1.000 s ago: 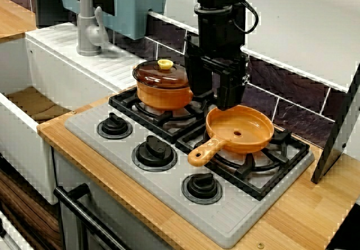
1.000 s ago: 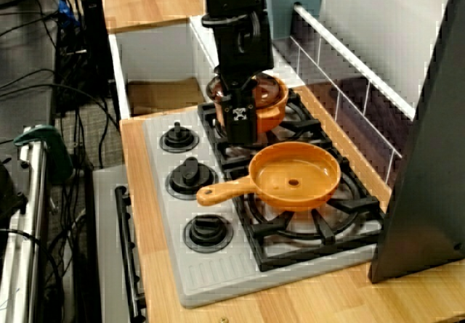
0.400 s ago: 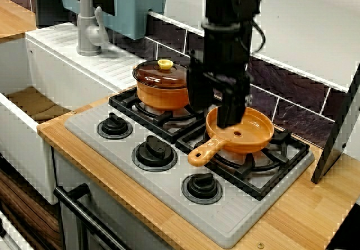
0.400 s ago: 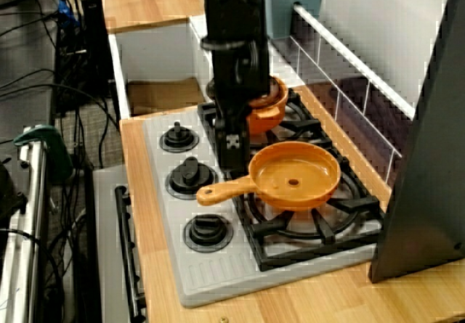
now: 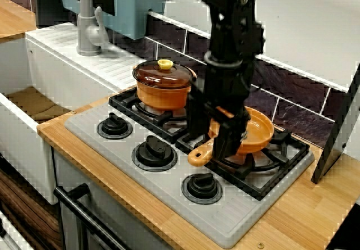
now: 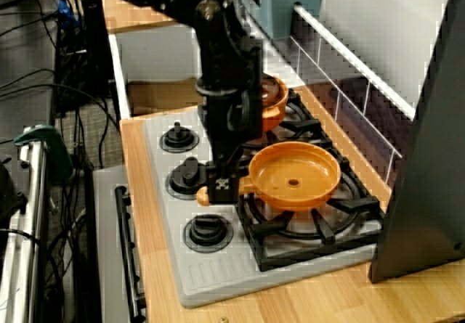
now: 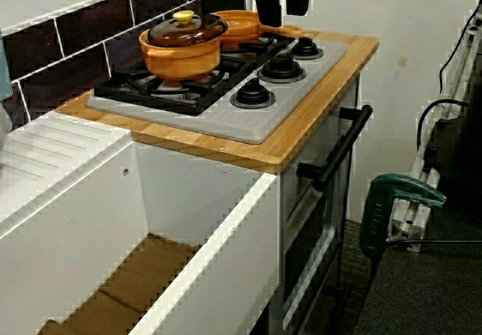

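There is one orange frying pan [image 5: 256, 131] and one orange pot [image 5: 163, 95], which has one brown lid [image 5: 161, 75]. There is one stove [image 5: 230, 216], and it has two black grates [image 5: 128, 100] [image 5: 264, 174], three black knobs [image 5: 115, 127] [image 5: 154, 152] [image 5: 202, 187] and one black oven handle [image 7: 339, 150]. I count also one grey faucet [image 5: 87, 28], one white sink [image 5: 22, 149], one green clamp [image 7: 399, 199] and one robot arm [image 5: 233, 36] with one gripper [image 5: 208, 148].

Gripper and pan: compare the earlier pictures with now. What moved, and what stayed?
The gripper came forward and down from behind the pan to its handle; whether it grips is unclear. The pan and the lidded pot stayed put.
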### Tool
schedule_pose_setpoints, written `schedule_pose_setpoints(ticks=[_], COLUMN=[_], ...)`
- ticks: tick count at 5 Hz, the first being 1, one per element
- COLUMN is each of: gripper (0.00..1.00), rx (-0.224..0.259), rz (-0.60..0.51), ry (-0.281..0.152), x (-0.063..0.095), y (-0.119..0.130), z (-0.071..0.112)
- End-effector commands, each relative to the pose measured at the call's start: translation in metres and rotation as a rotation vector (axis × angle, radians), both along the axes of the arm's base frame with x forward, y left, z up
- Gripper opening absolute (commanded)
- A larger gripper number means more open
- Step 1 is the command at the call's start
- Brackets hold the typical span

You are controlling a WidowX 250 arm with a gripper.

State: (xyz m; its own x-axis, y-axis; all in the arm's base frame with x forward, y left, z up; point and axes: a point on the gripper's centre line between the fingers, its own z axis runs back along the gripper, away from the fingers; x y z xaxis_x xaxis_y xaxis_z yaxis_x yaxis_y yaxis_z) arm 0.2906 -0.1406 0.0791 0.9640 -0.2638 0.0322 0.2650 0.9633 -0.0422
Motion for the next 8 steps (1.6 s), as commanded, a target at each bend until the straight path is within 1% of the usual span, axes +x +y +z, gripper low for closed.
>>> schedule_pose_setpoints(ticks=[1, 3, 4, 5, 6, 7, 8], gripper=[1.00, 1.00, 1.00, 1.00, 1.00, 0.00, 0.00], rx=[0.001, 0.004, 0.009, 0.003, 0.011, -0.004, -0.003], rz=[-0.015, -0.005, 0.018, 0.016, 0.014, 0.021, 0.041], ry=[-0.026, -0.031, -0.027, -0.023, -0.027, -0.030, -0.031], x=[-0.002, 0.002, 0.010, 0.012, 0.010, 0.011, 0.012], y=[0.000, 0.005, 0.010, 0.011, 0.009, 0.010, 0.012], z=[0.002, 0.001, -0.002, -0.001, -0.004, -0.002, -0.001])
